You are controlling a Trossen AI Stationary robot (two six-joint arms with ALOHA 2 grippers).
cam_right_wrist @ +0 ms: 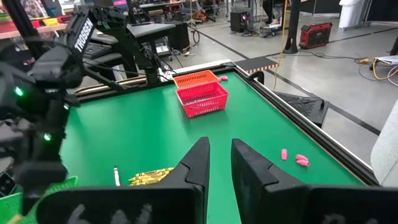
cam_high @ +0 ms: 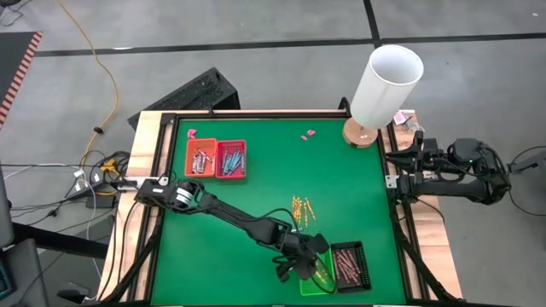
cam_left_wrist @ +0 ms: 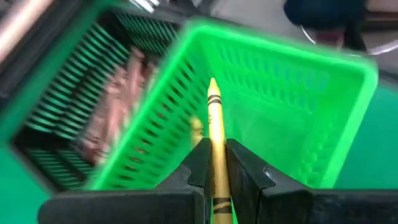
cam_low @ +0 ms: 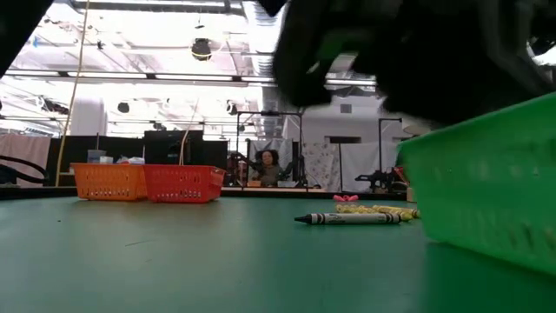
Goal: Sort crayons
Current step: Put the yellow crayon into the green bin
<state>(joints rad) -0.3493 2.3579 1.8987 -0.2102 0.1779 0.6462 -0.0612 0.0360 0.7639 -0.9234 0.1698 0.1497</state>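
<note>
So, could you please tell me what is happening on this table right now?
The left claw holds a yellow crayon over the green basket at the table's near edge. More yellow crayons lie loose on the green table. The right claw waits at the right edge, holding nothing.

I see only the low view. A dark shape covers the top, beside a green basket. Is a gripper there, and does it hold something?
Observer: Yes. The left gripper is over the green basket, shut on a yellow crayon.
Operator: Is the crayon already inside the basket?
Observer: Its tip points down into the basket, but the fingers have it clamped.
Operator: What is next to the green basket?
Observer: A dark basket touches it, holding brown-red crayons.
Operator: Where is the right arm?
Observer: It waits off the table's right edge, right gripper empty.
</note>
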